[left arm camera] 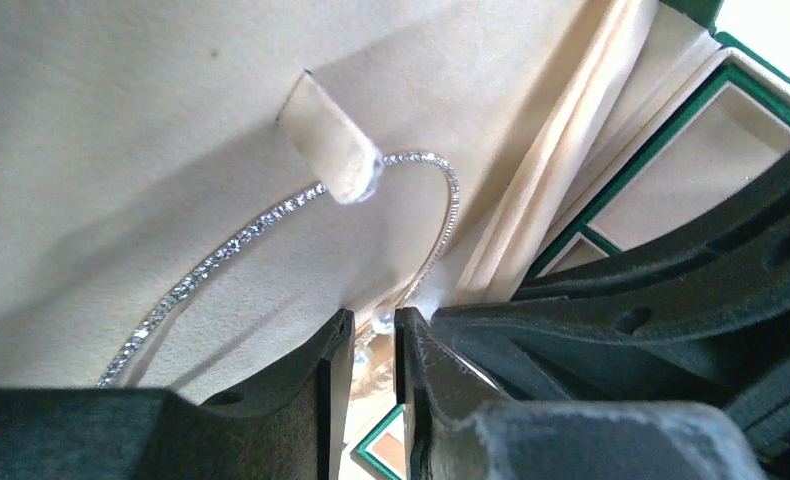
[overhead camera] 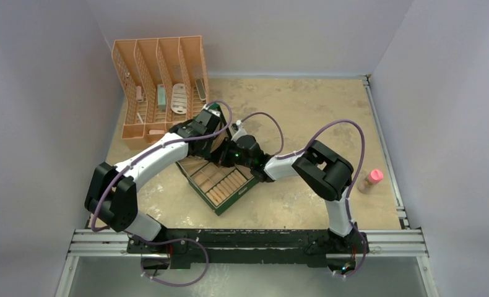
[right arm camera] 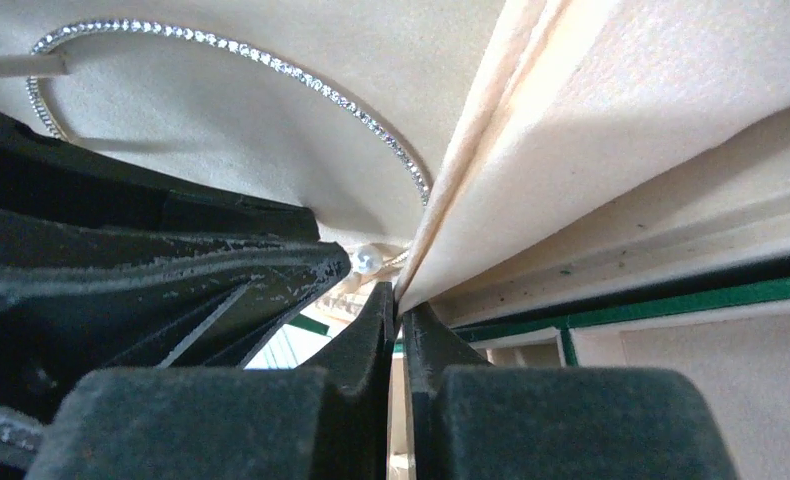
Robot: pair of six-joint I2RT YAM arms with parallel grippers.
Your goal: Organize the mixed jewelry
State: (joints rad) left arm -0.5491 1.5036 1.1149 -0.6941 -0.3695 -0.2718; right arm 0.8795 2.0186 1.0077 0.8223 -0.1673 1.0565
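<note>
I'm working nr hoop [left arm camera: 233, 243] in green box [overhead camera: 222, 182]
R end effector [right arm camera: 395, 305] pinching lining [right arm camera: 611, 120]; L end effector [left arm camera: 373, 335]: can't tell

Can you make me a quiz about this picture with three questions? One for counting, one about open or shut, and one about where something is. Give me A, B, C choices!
1. How many slots does the peach rack have?
A two
B four
C six

2. The green box is:
A open
B shut
C upside down

3. Where is the pink-capped bottle?
A in the rack
B in the box
C on the table, right of the box

Answers:
1 B, three dividers make four slots.
2 A, its cream compartments show.
3 C, it sits alone near the table's right edge.
</note>
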